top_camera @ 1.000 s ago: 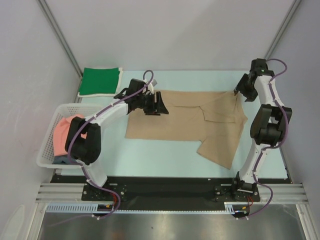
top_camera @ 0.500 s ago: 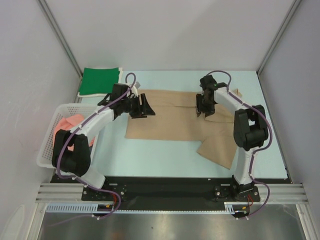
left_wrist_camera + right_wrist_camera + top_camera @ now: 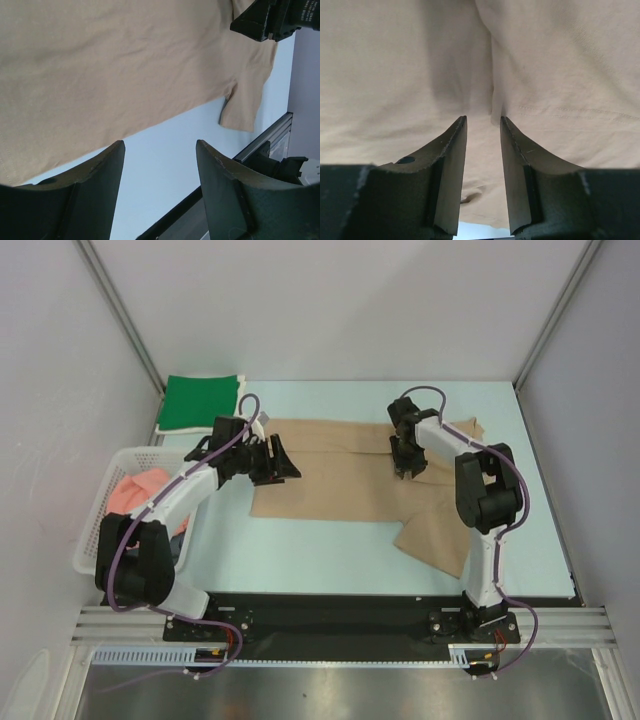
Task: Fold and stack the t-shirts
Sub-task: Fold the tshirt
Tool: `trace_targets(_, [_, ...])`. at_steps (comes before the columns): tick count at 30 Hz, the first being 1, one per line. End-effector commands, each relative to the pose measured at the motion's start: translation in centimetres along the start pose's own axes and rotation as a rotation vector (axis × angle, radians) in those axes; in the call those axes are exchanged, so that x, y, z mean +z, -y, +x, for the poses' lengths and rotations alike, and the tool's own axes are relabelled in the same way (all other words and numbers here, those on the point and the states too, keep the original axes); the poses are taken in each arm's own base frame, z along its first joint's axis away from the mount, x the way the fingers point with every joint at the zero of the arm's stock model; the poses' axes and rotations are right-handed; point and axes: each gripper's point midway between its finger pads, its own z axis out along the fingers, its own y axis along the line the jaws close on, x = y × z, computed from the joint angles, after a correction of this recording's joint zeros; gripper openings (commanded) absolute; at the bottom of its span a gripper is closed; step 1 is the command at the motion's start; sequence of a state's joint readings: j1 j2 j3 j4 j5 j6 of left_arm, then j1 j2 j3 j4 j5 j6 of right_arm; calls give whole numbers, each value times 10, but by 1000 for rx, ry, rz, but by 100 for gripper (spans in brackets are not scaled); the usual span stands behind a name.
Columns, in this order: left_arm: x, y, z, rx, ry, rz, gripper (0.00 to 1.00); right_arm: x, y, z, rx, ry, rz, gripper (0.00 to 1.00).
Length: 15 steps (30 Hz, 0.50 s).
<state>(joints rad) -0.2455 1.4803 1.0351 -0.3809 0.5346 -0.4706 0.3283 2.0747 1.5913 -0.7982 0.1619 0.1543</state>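
The tan t-shirt [image 3: 350, 485] lies spread flat on the table, with one sleeve [image 3: 440, 540] pointing to the near right. My left gripper [image 3: 284, 462] is open and empty, high over the shirt's left edge; the left wrist view shows the tan cloth [image 3: 125, 65] beyond its fingertips. My right gripper [image 3: 408, 466] hovers over the shirt's upper middle, its jaws a narrow gap apart, with a cloth fold ridge [image 3: 496, 107] just ahead of the tips. The green t-shirt [image 3: 200, 403] lies folded at the back left. The salmon pink t-shirt [image 3: 138, 490] sits in the basket. The dark grey-blue shirt is hidden.
A white lattice basket [image 3: 92, 540] stands at the table's left edge beside my left arm. The light blue table [image 3: 300, 550] shows in front of the shirt. Grey walls close in the left, back and right sides.
My right arm swung from the back right corner to the shirt's upper middle and lowered. My left gripper slid left above the shirt toward its left edge.
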Motion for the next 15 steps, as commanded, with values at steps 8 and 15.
trace_targets(8, [0, 11, -13, 7, 15, 51, 64, 3, 13, -8, -26, 3, 81, 36])
trace_targets(15, [5, 12, -16, 10, 8, 59, 65, 6, 15, -8, -34, 4, 90, 24])
